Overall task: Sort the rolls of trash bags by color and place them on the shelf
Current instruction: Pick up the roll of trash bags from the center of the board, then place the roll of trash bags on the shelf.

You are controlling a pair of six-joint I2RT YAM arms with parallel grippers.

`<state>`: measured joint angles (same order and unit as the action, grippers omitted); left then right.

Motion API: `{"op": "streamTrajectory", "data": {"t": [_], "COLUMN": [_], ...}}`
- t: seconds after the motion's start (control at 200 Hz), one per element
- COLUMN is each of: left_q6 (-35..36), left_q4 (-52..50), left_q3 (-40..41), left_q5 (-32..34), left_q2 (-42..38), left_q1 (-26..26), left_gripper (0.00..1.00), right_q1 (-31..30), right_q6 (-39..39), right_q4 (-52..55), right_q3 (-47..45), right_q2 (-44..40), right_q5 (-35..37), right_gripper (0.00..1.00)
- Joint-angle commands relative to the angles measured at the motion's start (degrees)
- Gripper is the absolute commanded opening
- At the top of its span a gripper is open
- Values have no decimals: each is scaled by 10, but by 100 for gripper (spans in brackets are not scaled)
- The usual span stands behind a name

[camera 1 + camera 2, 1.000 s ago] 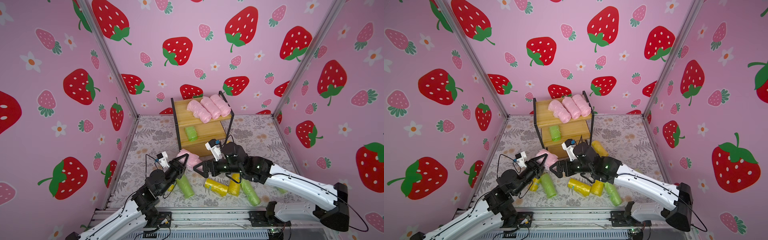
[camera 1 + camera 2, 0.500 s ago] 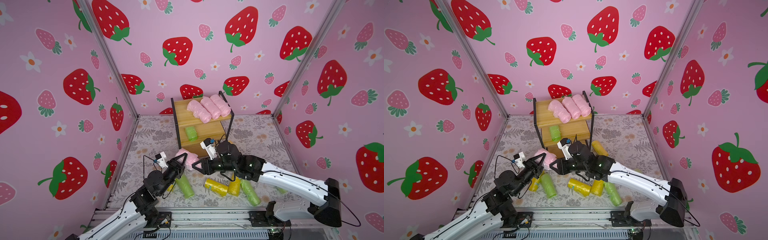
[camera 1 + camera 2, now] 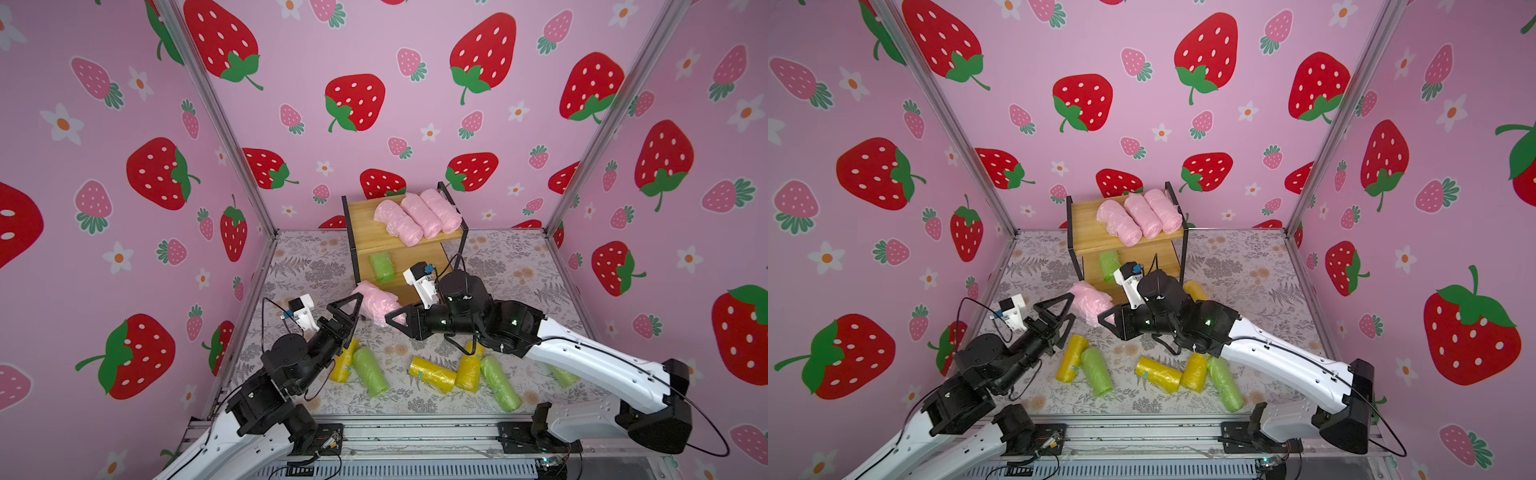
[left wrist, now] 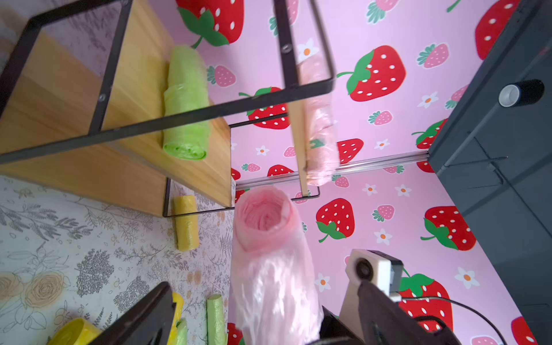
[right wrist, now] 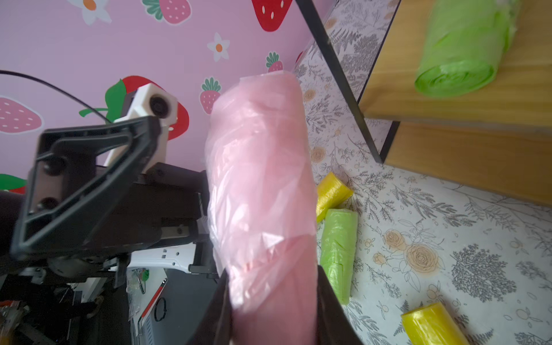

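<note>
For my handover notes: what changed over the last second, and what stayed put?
The right hand moved in and closed on the pink roll; the left hand opened, letting it go. Everything on the shelf and the table stayed put.

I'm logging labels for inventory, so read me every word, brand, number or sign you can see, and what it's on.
None can be read.
The pink roll, green roll and yellow roll: plain plastic, no print.
The shelf: bare wood.
The walls: only strawberry and flower pictures.
The clutter in the right wrist view: too blurred to read.
</note>
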<state>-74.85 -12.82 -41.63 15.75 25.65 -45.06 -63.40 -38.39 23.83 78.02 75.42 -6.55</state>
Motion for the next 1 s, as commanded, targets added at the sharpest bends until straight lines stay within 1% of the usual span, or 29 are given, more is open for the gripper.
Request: {"op": "streamTrajectory", "data": {"t": [0.0,0.08,0.17,0.33,0.44,0.61,0.755,0.88,0.996], "left_q6": [101,122,127,121,119,121,124,128,126], "left_q4": [-148,-183,-189,-184,-192,-197,-205,-224,-249], "left_q3": [-68,-84,-79,-60,-59,-60,-63,-66,-66], "left_q5": [58,81,88,78,67,56,52,53,58], "left_q2": [-22,-36,-50,-48,-30,-6,1,1,-2], "left_q1": [-1,-1,0,-1,0,-1,-2,-1,-1], "left_gripper": [100,100,100,100,100,100,100,100,100], "right_q1": [-4,-4,-3,7,29,69,105,124,130], "right_q6": [39,51,64,74,65,51,31,20,16], "right_q4": [27,26,17,-8,-2,27,79,109,121], "right_q3": [47,78,124,213,285,392,484,535,557], "right_q2": [-14,-9,8,61,113,206,284,330,354], "right_q5": [47,72,111,189,217,206,182,157,146], "right_gripper": [0,0,0,0,0,0,0,0,0]}}
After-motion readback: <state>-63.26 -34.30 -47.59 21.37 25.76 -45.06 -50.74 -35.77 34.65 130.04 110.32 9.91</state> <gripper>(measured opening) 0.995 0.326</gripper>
